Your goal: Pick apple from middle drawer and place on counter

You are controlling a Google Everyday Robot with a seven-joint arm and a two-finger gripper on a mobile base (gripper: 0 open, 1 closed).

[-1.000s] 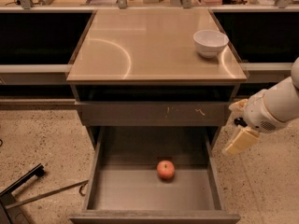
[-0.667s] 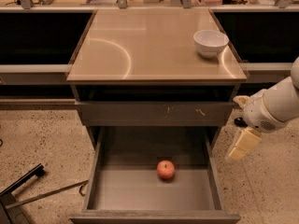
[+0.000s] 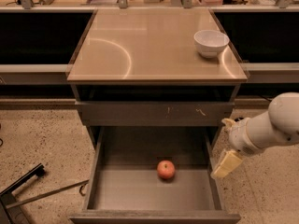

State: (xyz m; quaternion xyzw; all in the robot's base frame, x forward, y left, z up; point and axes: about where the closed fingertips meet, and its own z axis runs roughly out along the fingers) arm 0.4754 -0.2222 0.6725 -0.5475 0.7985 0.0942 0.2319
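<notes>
The apple [image 3: 166, 169], small and red-orange, lies on the floor of the open middle drawer [image 3: 140, 192], a little right of centre and about midway from front to back. The counter [image 3: 149, 45] is the glossy tan top above it. My gripper [image 3: 227, 143] hangs at the right, just outside the drawer's right wall and above its rim. Its pale yellowish fingers [image 3: 226, 164] are spread and hold nothing. The lower finger points down and left, and the apple is well to its left.
A white bowl [image 3: 211, 42] stands at the counter's right edge. A closed grey drawer front with pale scratches [image 3: 156, 113] sits above the open drawer. Dark metal bars [image 3: 28, 185] lie on the speckled floor at the left. Dark shelving flanks the cabinet.
My gripper has moved down and a little left, closer to the drawer's right wall. The apple and the bowl have not moved.
</notes>
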